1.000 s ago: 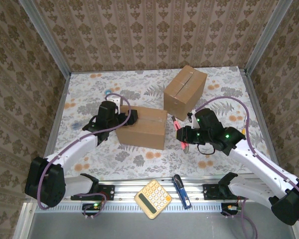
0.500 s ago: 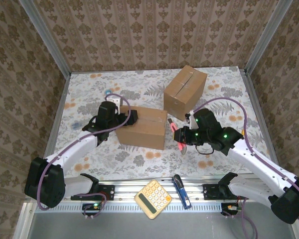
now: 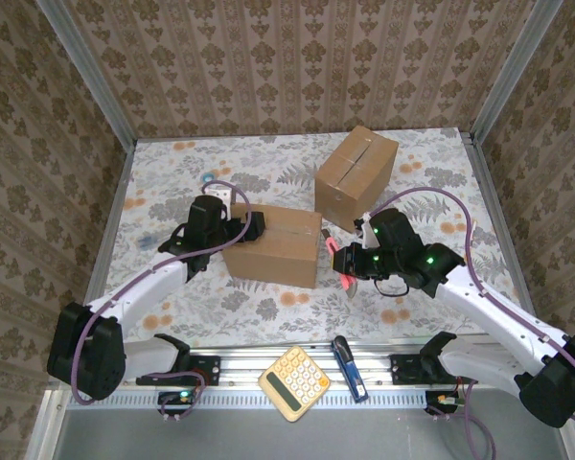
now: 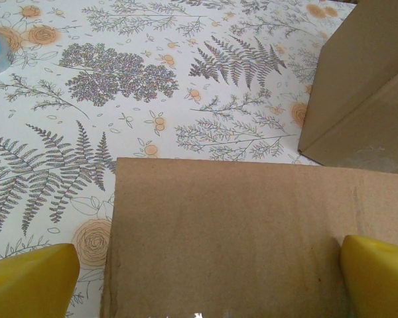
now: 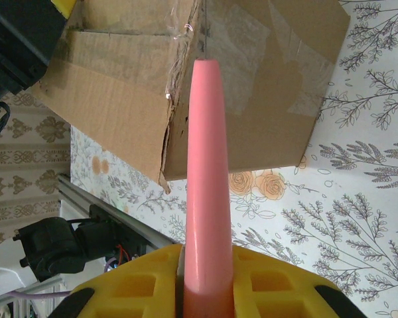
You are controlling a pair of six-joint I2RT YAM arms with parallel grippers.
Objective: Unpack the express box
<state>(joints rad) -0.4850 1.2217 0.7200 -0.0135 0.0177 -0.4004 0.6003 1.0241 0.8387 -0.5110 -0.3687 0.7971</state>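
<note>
The express box (image 3: 273, 244) is a brown taped carton lying mid-table. My left gripper (image 3: 241, 230) stands open astride its left end, and in the left wrist view the yellow fingers (image 4: 30, 278) flank the cardboard top (image 4: 225, 232). My right gripper (image 3: 350, 264) is shut on a pink cutter (image 3: 333, 246) at the box's right end. From the right wrist, the gripper (image 5: 205, 278) holds the cutter (image 5: 205, 179) with its tip at the taped seam of the box (image 5: 119, 73). I cannot tell whether the tip touches the tape.
A second brown carton (image 3: 356, 175) stands behind and to the right, also visible from the left wrist (image 4: 365, 86). A tape roll (image 3: 207, 178) lies far left. A yellow calculator (image 3: 294, 383) and a blue tool (image 3: 349, 367) rest on the front rail.
My right gripper has shifted a little to the left with the pink cutter, closer to the box's right end. The left arm and both boxes have stayed put.
</note>
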